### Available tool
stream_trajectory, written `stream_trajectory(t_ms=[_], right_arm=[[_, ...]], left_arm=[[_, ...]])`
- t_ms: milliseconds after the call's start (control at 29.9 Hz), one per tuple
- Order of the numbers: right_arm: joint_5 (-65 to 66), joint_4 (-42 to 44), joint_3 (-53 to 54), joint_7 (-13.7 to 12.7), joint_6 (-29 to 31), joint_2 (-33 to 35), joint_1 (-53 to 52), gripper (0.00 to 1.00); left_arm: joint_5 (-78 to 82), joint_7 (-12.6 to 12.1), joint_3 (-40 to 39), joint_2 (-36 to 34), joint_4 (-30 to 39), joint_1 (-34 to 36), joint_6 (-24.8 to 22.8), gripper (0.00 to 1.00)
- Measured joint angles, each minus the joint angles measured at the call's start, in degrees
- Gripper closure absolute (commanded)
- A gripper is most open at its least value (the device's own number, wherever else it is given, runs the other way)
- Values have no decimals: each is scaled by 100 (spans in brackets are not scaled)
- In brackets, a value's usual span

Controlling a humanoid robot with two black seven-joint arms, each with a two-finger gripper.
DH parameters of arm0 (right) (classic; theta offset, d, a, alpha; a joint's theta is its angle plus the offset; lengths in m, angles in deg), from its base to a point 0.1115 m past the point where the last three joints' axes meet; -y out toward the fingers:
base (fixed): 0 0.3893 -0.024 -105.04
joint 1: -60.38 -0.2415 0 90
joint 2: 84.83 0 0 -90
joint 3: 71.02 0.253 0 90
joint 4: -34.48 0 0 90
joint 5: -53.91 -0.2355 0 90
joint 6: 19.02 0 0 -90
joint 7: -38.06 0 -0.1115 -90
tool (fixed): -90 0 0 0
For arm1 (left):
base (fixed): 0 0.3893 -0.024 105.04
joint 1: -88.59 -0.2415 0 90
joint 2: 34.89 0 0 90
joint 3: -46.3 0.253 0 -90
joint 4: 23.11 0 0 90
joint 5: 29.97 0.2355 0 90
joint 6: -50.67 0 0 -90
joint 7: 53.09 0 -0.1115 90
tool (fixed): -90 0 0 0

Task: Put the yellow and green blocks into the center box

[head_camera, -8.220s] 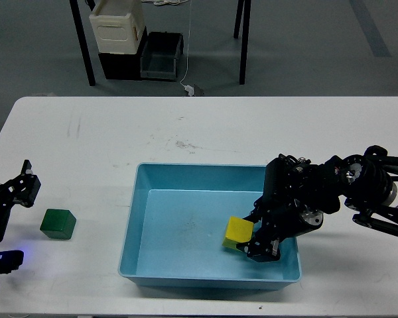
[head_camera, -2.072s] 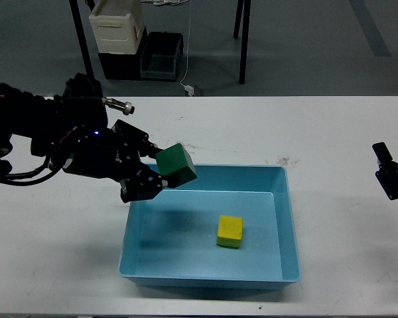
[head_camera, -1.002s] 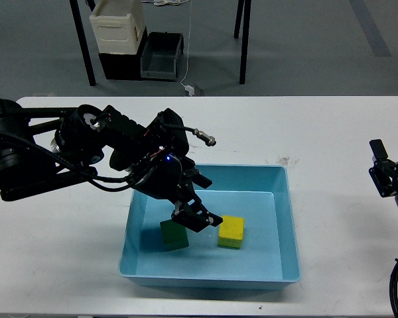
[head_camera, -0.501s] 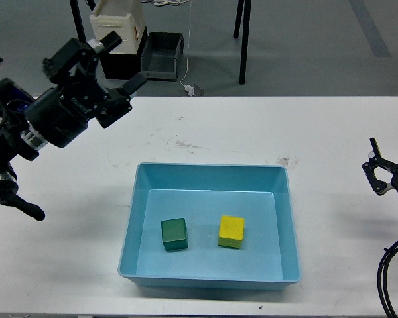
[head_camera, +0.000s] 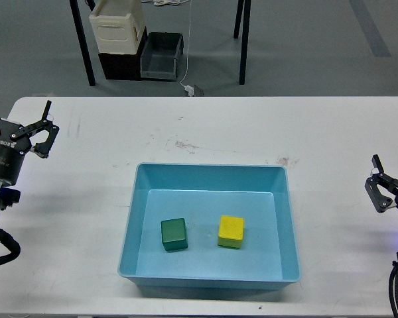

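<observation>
The blue box [head_camera: 209, 167] sits in the middle of the white table. The green block [head_camera: 174, 234] and the yellow block [head_camera: 231, 231] rest side by side on its floor, a small gap between them, green on the left. My left gripper [head_camera: 18, 114] is at the table's left edge, far from the box, its fingers spread and empty. My right gripper [head_camera: 393, 173] is at the right edge, partly cut off by the frame, with one finger [head_camera: 374, 161] showing, held wide and empty.
The white table [head_camera: 318, 132] runs around the box on all sides. Behind the table, on the floor, stand a white bin [head_camera: 117, 26] on a black crate, a grey crate [head_camera: 160, 56] and black table legs.
The left arm let go of the green block in the box, lifted out and pulled back to the left edge. The right gripper had already let go of the yellow block in the box and pulled back to the right edge. Both blocks stay still.
</observation>
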Motion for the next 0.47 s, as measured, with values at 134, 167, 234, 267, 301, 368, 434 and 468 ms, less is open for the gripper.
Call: stream_trajectory(t_ms=[134, 167, 234, 267, 301, 368, 434, 468], right_arm=[[-136, -3, 33, -1, 2, -214, 86, 0], [-143, -5, 38, -2, 2, -279, 101, 0], [-150, -11, 43, -2, 2, -398, 119, 0], [-151, -14, 43, 1, 2, -443, 131, 0], [-151, -15, 39, 4, 2, -474, 148, 0], [-150, -15, 21, 7, 2, -503, 168, 0], [-150, -16, 18, 9, 5, -510, 174, 0], [-149, -16, 20, 10, 11, -510, 177, 0]], left_arm=[[-746, 1, 0, -64, 305, -396, -27, 0], [-841, 1, 0, -78, 415, -487, -33, 0], [-925, 1, 0, -96, 571, -630, -36, 0], [-942, 1, 0, -100, 630, -690, -38, 0], [-951, 1, 0, -109, 670, -758, -48, 0], [-957, 1, 3, -125, 706, -848, -56, 0], [-958, 1, 11, -136, 727, -892, -61, 0], [-958, 1, 12, -142, 735, -910, -61, 0]])
